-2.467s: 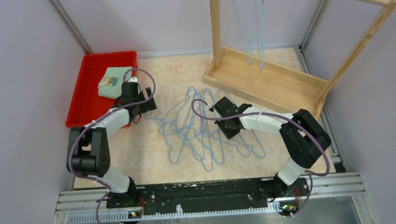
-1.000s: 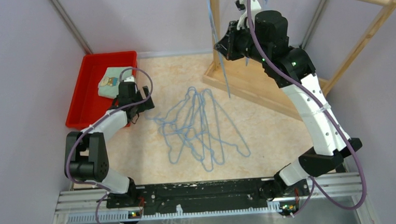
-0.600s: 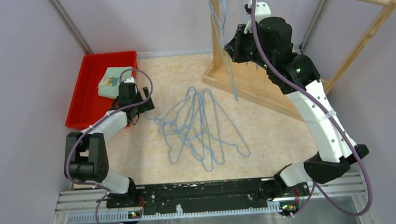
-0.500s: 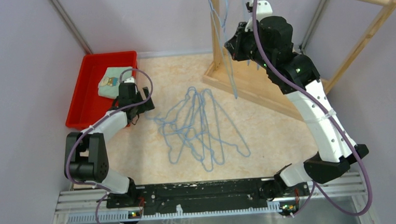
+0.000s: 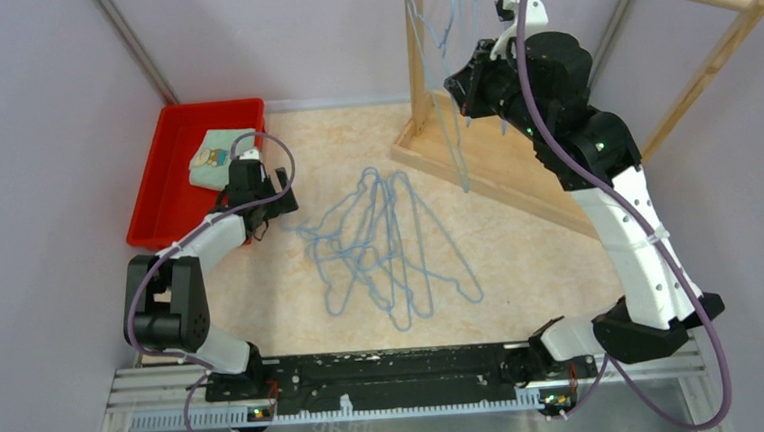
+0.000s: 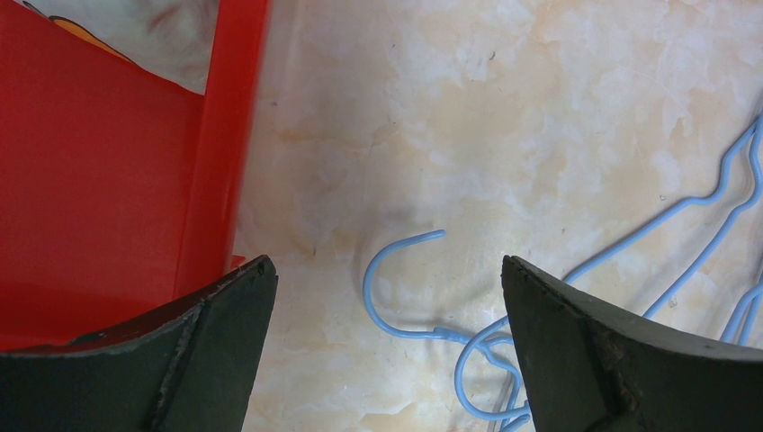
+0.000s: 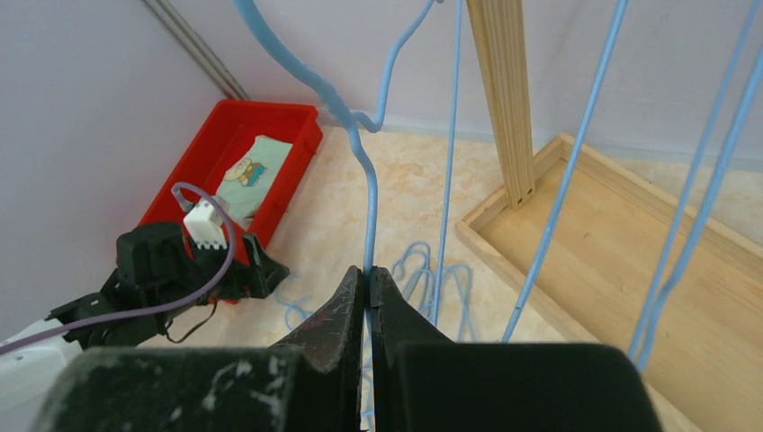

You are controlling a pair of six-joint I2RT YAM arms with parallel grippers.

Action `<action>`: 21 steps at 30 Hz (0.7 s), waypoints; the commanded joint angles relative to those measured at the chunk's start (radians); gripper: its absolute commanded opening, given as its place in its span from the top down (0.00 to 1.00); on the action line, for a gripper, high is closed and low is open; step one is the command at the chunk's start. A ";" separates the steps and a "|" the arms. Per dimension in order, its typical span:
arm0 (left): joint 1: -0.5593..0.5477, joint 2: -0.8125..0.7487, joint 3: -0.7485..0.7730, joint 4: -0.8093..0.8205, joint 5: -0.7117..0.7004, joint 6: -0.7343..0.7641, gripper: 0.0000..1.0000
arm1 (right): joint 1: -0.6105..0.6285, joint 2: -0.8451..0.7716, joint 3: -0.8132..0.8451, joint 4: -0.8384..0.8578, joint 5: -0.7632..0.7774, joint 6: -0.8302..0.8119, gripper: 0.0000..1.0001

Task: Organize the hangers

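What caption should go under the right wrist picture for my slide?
Right gripper pinching a blue hanger beside the wooden rack post, red bin down below.

**Robotics laboratory test cell.** Plain lavender wall panels, joined at metal corner posts, enclose a marble-patterned tabletop. The left arm and right arm are bolted to an aluminium rail at the near edge. The contents read as staged props rather than household fittings: a bare wooden rack, a red bin and blue wire hangers.
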State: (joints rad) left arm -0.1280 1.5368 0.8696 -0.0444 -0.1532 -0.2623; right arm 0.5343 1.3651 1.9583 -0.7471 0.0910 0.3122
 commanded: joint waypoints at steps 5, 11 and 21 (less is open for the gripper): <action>0.005 -0.023 -0.006 0.005 0.015 -0.014 0.00 | 0.000 -0.111 -0.020 0.023 0.000 0.032 1.00; 0.005 -0.026 -0.009 0.002 0.019 -0.011 0.00 | 0.000 -0.112 -0.047 0.085 0.050 0.017 1.00; 0.004 -0.024 0.026 -0.013 0.019 0.028 0.00 | -0.002 -0.030 -0.090 0.394 0.222 -0.066 1.00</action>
State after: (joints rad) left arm -0.1280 1.5368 0.8669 -0.0494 -0.1402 -0.2638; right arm 0.5343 1.3075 1.8507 -0.5743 0.2218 0.3073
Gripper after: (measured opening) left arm 0.998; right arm 0.014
